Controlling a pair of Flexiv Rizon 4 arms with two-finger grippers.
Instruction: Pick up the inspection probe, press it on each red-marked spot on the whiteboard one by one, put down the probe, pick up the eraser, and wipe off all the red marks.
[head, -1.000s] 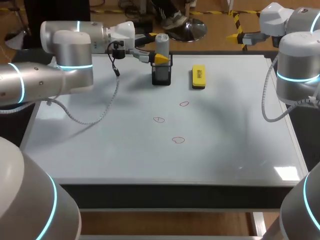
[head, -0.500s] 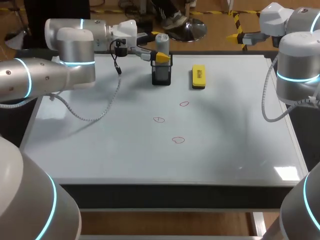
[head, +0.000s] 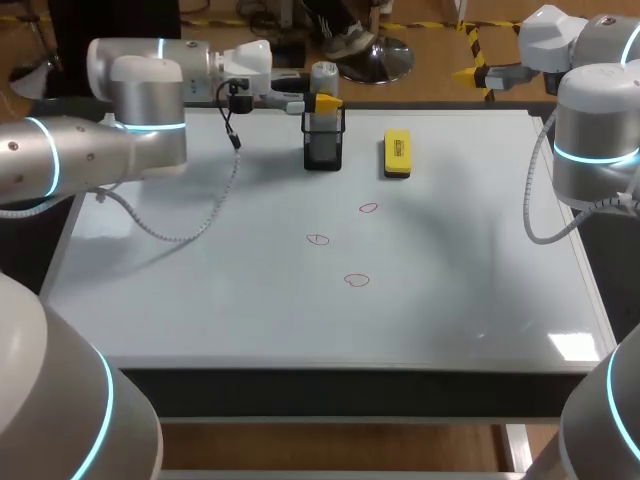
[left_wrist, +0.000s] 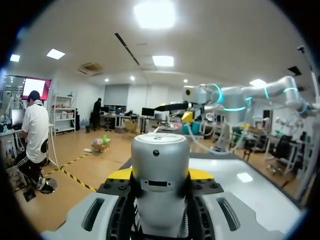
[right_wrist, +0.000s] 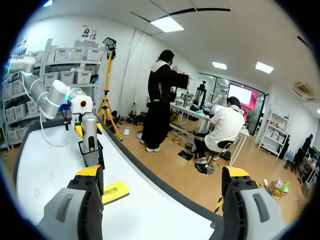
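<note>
left hand (head: 322, 102): clenched on the silver probe (head: 323, 78), which sticks up out of the black holder (head: 323, 150) at the back of the whiteboard (head: 200, 300) | three red marks (head: 356, 281): in the middle of the whiteboard | yellow eraser (head: 397, 154): lies flat just right of the holder | right hand (right_wrist: 162, 175): fingers wide apart, holding nothing, up past the back edge

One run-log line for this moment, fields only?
left gripper: shut on probe, at holder | right gripper: open, off the board | eraser: on whiteboard | red marks: three, unwiped
</note>
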